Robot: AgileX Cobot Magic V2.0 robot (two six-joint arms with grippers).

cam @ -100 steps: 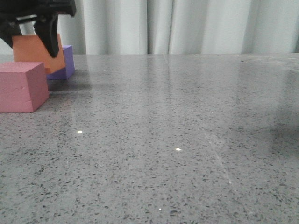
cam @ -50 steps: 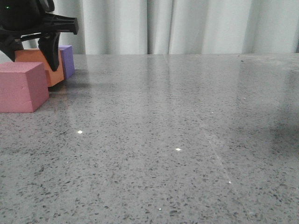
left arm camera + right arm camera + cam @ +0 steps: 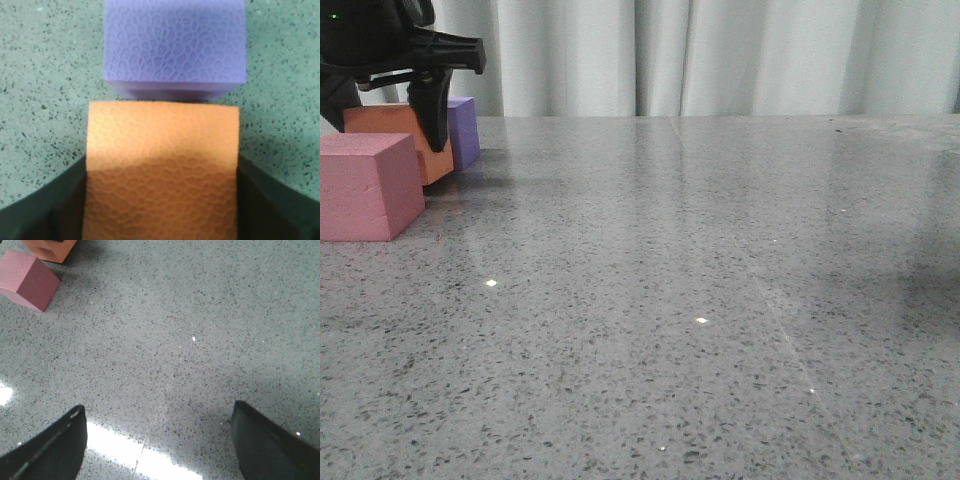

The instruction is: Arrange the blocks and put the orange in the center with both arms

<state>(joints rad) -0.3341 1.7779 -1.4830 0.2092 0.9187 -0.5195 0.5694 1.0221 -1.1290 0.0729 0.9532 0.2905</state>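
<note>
Orange cube (image 3: 395,135) sits on the speckled stone table (image 3: 700,300), between pink cube (image 3: 365,185) and purple cube (image 3: 463,130): the centre slot looks filled. Left gripper (image 3: 385,110) straddles it, probably pinching (contact unclear). Right gripper (image 3: 157,440) is spread, holding nothing. Left: release, retract. Cubes are matte foam with a cell-pattern skin.

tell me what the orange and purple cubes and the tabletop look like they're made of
Orange cube and purple cube: probably foam, matte, with a fine cell-like pebbled texture and no shine. Tabletop: looks like polished speckled grey stone or terrazzo, though it could be a laminate; dark flecks, soft reflections and small glints of light show on it.
</note>
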